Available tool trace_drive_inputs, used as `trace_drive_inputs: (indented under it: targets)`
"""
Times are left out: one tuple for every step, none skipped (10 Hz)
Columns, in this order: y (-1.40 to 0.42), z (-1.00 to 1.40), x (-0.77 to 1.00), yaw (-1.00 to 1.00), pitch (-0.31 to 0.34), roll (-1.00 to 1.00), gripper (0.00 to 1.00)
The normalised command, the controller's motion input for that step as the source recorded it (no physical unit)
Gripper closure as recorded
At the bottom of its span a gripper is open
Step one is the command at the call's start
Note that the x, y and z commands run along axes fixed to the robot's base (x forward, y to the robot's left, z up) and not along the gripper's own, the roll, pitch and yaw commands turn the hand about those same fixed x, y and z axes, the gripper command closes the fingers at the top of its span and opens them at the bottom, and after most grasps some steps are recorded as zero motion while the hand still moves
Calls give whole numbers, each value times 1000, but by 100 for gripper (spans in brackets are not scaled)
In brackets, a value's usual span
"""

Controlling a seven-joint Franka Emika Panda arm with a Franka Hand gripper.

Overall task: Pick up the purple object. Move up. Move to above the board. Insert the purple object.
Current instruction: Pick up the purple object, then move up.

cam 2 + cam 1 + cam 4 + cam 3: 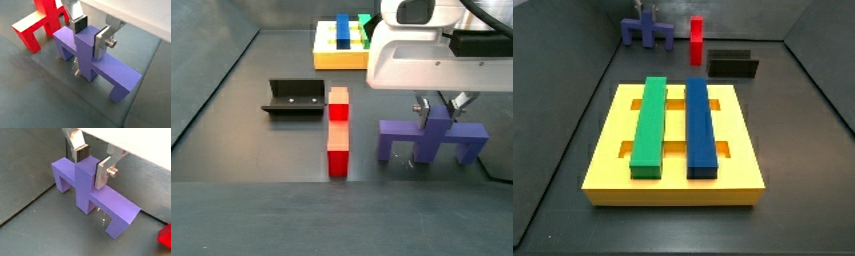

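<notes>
The purple object (107, 203) (107, 70) stands on its legs on the dark floor, at the far back in a side view (643, 30) and to the right in a side view (432, 138). My gripper (90, 173) (89, 44) (438, 108) comes down over it from above. It is shut on the purple object's central top stub, with one silver finger (101, 175) flat against a side of the stub and the other mostly hidden behind it. The yellow board (607, 150) (334, 60) lies flat, well away from the gripper.
A green bar (649, 125) and a dark-blue bar (700, 125) lie across the board's slots. A red block (338, 130) (696, 40) (40, 25) stands close beside the purple object. The black fixture (298, 97) (734, 63) sits beside the red block. Dark walls enclose the floor.
</notes>
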Motion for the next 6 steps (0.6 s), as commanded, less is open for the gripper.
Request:
trace_drive_inputs:
  targets:
    - [0, 0, 0, 0, 0, 0, 100]
    - [0, 0, 0, 0, 0, 0, 100]
    - [0, 0, 0, 0, 0, 0, 100]
    - [0, 0, 0, 0, 0, 0, 100]
    - [0, 0, 0, 0, 0, 0, 100]
    - [0, 833, 0, 0, 0, 0, 100]
